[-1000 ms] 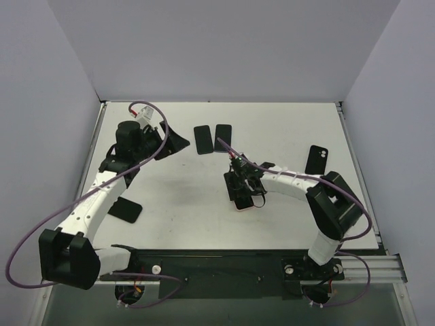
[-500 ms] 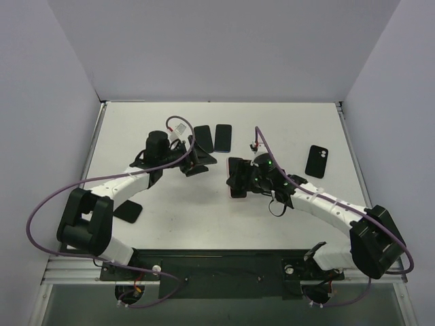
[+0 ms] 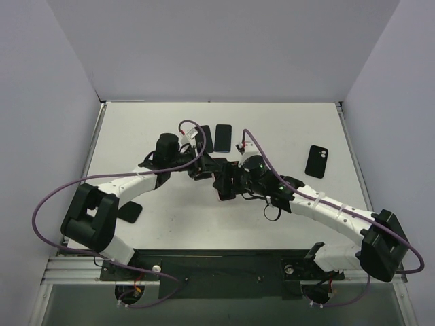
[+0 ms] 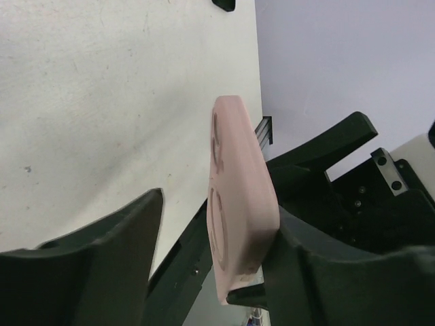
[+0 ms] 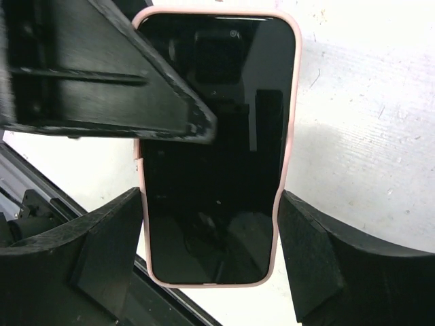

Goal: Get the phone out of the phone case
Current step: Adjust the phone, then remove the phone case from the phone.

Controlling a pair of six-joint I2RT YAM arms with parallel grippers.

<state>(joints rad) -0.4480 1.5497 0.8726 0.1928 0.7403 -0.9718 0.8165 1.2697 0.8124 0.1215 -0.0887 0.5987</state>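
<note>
- The right end effector (image 5: 209, 224) is clamped on the pink phone case (image 5: 291, 136). One finger presses each long edge, in the lower half of the right wrist view.
- The phone (image 5: 211, 156) sits inside that case. Its dark screen faces the right wrist camera, and the pink rim shows all round it.
- In the top view the cased phone is held above the desk (image 3: 285, 129) near the middle of the frame, between the two arms.
- The left end effector (image 4: 217, 217) stands apart around the case, which the left wrist view shows edge-on.
- The finger (image 4: 326, 272) at the lower right of that view touches the case. The finger at the lower left stands clear of it, with bare desk showing in the gap.
- In the right wrist view one left-arm finger (image 5: 102, 75) crosses the upper left of the frame, over the top corner of the screen.
- A dark phone (image 3: 223, 137) lies flat on the desk just above the centre of the top view. A second one (image 3: 204, 139) lies just beside it, partly hidden by a cable.
- A black case (image 3: 317, 161) lies well apart at the right.
- A dark flat item (image 3: 128, 212) lies at the lower left, partly under the left arm.
</note>
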